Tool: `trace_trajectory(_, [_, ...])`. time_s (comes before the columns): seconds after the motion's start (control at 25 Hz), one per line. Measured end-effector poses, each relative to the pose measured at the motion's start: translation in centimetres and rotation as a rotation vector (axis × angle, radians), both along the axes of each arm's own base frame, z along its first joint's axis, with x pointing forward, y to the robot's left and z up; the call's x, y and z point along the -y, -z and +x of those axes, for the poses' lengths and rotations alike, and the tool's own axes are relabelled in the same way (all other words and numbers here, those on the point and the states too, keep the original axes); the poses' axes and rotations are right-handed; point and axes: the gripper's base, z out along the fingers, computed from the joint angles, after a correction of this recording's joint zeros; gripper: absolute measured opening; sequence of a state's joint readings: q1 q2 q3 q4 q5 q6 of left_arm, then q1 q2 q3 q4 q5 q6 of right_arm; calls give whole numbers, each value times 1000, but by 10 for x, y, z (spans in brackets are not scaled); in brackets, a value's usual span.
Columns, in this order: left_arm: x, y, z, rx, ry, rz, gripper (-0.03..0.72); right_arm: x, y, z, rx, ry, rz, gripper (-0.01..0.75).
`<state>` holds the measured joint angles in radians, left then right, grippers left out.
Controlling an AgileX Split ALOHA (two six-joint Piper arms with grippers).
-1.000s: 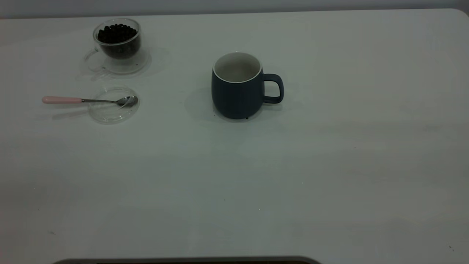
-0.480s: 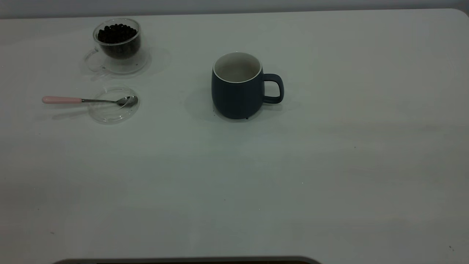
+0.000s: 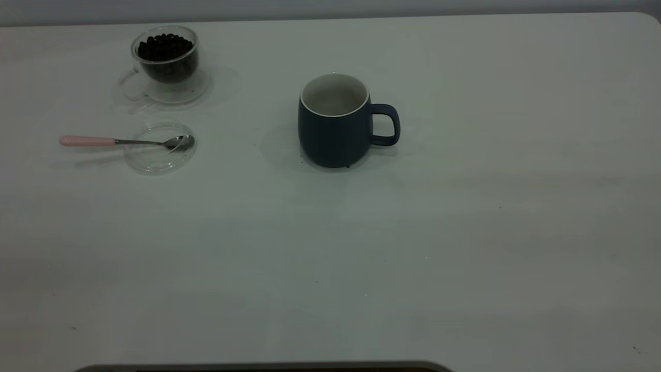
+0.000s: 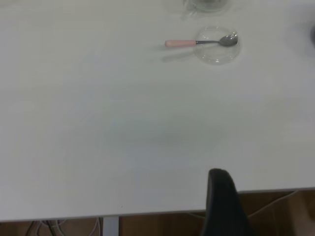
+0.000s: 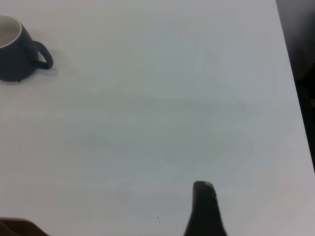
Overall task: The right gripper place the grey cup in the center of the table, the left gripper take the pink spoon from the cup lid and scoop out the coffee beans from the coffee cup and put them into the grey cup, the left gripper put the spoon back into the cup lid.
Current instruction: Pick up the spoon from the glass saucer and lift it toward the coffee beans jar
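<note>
The grey cup (image 3: 334, 134) stands upright near the middle of the table (image 3: 465, 232), handle to the right, and shows far off in the right wrist view (image 5: 12, 54). The pink spoon (image 3: 85, 140) lies with its bowl on the clear cup lid (image 3: 160, 157) at the left; both show in the left wrist view, spoon (image 4: 182, 43) and lid (image 4: 216, 53). Behind them the glass coffee cup (image 3: 165, 64) holds coffee beans (image 3: 164, 47). Neither arm shows in the exterior view. My left gripper (image 4: 221, 196) hangs open over the table's near edge, far from the spoon. My right gripper (image 5: 204, 206) is open, far from the cup.
A clear saucer (image 3: 155, 95) sits under the coffee cup. The table's right edge (image 5: 290, 98) borders a dark floor. Wide bare tabletop lies between both grippers and the objects.
</note>
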<state>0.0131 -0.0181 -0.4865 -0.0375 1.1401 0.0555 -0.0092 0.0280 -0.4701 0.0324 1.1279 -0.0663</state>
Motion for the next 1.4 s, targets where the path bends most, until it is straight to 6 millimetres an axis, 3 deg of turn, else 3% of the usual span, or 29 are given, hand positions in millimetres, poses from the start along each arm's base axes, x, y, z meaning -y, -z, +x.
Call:
trace_trajectory(0.52, [0,0,1,-3,-3,-2,505,0,0,0,0,0,0,591])
trace_trajectory(0.64, [0,-13,12,1,-11,-12,519,0,0,0,0,0,0,591])
trace_trajectory(0.76, [-1,-35,36,-32,-17,-17,568,0,0,0,0,0,0,591])
trace_trajectory(0.96, [-1,-61,103,-178,-16,-30,639,0,0,0,0,0,0,591])
trace_trajectory(1.16, [2,-60,171,-307,16,-51,646,0,0,0,0,0,0,591])
trace_trajectory(1.4, [-1,-44,232,-414,12,-68,646,0,0,0,0,0,0,591])
